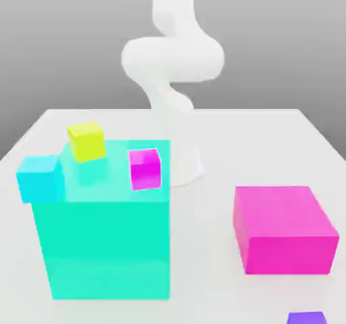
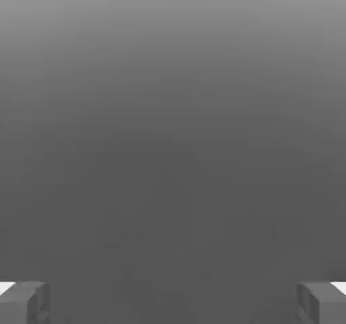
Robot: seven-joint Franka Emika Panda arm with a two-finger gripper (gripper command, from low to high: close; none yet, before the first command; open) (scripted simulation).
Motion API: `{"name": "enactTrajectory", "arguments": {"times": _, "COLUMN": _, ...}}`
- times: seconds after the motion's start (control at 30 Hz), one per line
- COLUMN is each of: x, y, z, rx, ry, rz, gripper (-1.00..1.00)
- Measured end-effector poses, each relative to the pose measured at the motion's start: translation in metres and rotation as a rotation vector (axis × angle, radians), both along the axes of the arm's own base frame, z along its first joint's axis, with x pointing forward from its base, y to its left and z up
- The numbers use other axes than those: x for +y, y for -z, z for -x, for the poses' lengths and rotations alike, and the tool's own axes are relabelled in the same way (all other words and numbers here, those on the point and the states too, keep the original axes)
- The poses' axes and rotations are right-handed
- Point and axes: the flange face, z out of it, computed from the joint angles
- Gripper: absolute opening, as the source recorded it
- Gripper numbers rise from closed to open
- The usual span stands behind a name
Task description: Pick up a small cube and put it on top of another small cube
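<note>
The exterior view showed the indigo cube (image 1: 305, 318) at the table's (image 1: 270, 133) near edge; the hand view showed the gripper (image 2: 173, 302) spread wide, holding nothing.

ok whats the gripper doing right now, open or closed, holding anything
gripper: open, fingers spread wide apart, nothing between them, holding nothing.

No lettering, labels, brand marks, numbers or signs legible anywhere I look. Every surface in sight is plain and unmarked.
</note>
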Motion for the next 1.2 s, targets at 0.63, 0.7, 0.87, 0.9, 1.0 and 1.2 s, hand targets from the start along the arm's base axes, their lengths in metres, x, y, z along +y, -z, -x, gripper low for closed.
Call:
{"name": "enactTrajectory", "arguments": {"times": 0.63, "x": 0.110, "y": 0.265, "z": -0.162, "rx": 0.434, "ry": 0.001, "rz": 0.087, "gripper": 0.00}}
{"name": "enactTrajectory", "arguments": {"times": 0.7, "x": 0.122, "y": 0.297, "z": -0.168, "rx": 0.477, "ry": -0.007, "rz": 0.083, "gripper": 0.00}}
{"name": "enactTrajectory", "arguments": {"times": 0.87, "x": 0.150, "y": 0.376, "z": -0.174, "rx": 0.582, "ry": -0.023, "rz": 0.060, "gripper": 0.00}}
{"name": "enactTrajectory", "arguments": {"times": 0.9, "x": 0.156, "y": 0.392, "z": -0.173, "rx": 0.603, "ry": -0.027, "rz": 0.053, "gripper": 0.00}}
{"name": "enactTrajectory", "arguments": {"times": 1.0, "x": 0.175, "y": 0.437, "z": -0.169, "rx": 0.666, "ry": -0.041, "rz": 0.028, "gripper": 0.00}}
{"name": "enactTrajectory", "arguments": {"times": 1.2, "x": 0.198, "y": 0.528, "z": -0.159, "rx": 0.736, "ry": -0.054, "rz": -0.010, "gripper": 0.00}}
